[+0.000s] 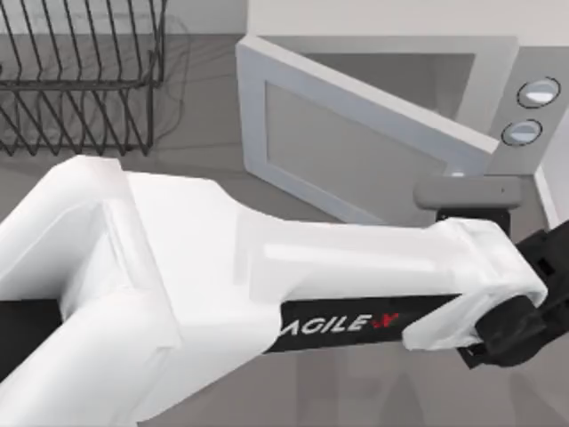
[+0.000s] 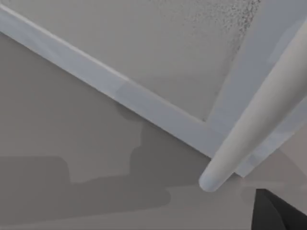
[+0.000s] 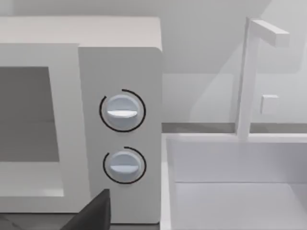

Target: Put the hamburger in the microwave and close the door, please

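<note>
The left arm stretches across the table from the top view's left to its right, and its gripper sits low at the right side, just below the free edge of the door; I cannot tell whether that gripper is wide or narrow, since too little of it shows; the door stands partly swung, angled across the front of the microwave, with its bar handle running close past the left wrist camera; the two knobs on the grey side panel sit beside the door's free edge; the hamburger is hidden from me, so I cannot say where it lies, though with the door this far round I judge it is probably already inside; what is left, as I judge it, is to push the door the rest of the way until it lies flush; the right arm looks parked, its wrist camera facing the microwave front and a white sink just beside it; a black wire rack stands at the table's far left
</note>
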`<state>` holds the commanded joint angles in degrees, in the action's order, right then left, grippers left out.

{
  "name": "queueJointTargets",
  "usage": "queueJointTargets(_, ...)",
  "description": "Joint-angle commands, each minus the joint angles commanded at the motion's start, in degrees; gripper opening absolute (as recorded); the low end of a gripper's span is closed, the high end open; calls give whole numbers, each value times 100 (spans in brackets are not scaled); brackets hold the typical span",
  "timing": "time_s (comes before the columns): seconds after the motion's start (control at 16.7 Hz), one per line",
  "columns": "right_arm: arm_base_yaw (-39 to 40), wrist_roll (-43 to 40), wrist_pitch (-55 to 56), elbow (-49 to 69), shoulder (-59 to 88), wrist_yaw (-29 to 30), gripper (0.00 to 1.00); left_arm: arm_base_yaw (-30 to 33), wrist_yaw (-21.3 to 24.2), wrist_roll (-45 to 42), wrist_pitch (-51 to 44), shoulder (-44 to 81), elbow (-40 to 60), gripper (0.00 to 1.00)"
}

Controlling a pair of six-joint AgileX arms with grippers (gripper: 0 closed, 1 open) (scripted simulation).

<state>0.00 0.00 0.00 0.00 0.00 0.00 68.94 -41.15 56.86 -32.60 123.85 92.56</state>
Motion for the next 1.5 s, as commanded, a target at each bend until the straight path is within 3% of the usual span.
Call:
queueJointTargets(0.6,0,0,0,0,0,0,100,-1046,538,-1180,411,967,1293,0)
queueJointTargets(1.02,0,0,0,0,0,0,100,-1116,553,-1274,339,1136,1519,0)
queueJointTargets(1.5,0,0,0,0,0,0,100,-1703,943,-1848,-154,2391,3620,0)
